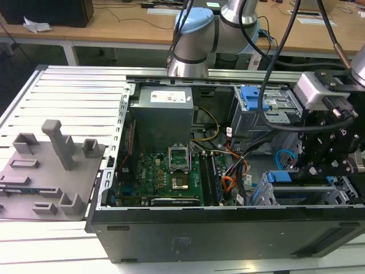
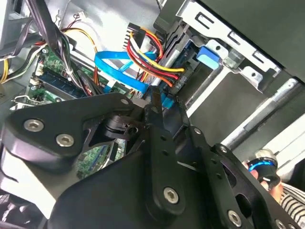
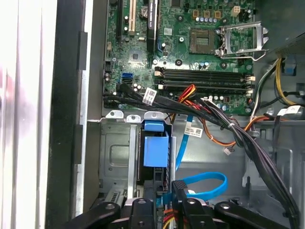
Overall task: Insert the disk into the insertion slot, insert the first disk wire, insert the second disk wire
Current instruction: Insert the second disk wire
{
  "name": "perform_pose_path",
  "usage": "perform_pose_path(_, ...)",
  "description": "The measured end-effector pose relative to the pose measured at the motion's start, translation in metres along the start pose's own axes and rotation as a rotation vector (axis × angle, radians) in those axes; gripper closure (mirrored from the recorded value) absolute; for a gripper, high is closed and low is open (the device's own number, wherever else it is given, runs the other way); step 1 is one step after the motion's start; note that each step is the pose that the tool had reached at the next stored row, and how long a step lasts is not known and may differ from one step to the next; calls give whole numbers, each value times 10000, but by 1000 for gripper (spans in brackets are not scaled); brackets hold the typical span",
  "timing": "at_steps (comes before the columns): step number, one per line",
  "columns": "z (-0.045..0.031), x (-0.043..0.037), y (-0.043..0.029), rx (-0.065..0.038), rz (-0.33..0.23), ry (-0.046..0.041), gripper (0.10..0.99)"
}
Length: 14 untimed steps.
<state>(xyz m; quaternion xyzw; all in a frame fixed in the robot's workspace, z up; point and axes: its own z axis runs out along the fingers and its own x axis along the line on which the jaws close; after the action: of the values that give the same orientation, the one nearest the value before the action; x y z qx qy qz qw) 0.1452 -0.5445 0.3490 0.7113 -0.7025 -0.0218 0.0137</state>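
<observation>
Gripper point(image 3: 164, 198) — black, two slim fingers drawn nearly together at the rear edge of the drive cage. In both wrist views the tips pinch a small dark plug with light-blue cable at it; it reads as closed on the plug of the second disk wire point(image 3: 207, 186), though the contact itself is partly hidden by the fingers. The narrow grip on the plug body, not the cable, looks chosen so the plug can be pushed square into the disk's socket.

Second disk wire — thin, flat, light-blue, curling in a loop just beside the fingertips in the first wrist view; in the second wrist view it crosses behind the tips.

First disk wire point(image 2: 155, 62) — orange, red, yellow and black bundle, its plug apparently already seated at the disk's edge, just beside the gripper.

Disk point(image 3: 156, 150) — blue carrier showing, sitting inside the insertion slot point(image 3: 114, 157), the low silver cage at the case's corner; this step appears done.

Motherboard point(image 3: 190, 52) — green, beyond the cage, crossed by black cables.

Computer case point(image 1: 188, 228) — lying open on the slatted table point(image 1: 68, 91); the arm reaches in at the exterior view's right.
</observation>
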Motion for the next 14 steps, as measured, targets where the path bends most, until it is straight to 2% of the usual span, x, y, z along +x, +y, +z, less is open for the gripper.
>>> perform_pose_path(4, -143, -7, 8, 17, 0, 1, 804)
perform_pose_path(6, -210, -10, 11, 22, 0, 3, 937)
perform_pose_path(7, -244, -10, 13, 25, 0, 4, 937)
perform_pose_path(8, -264, -11, 14, 26, 0, 4, 980)
perform_pose_path(14, -277, -11, 74, 69, 0, 4, 980)
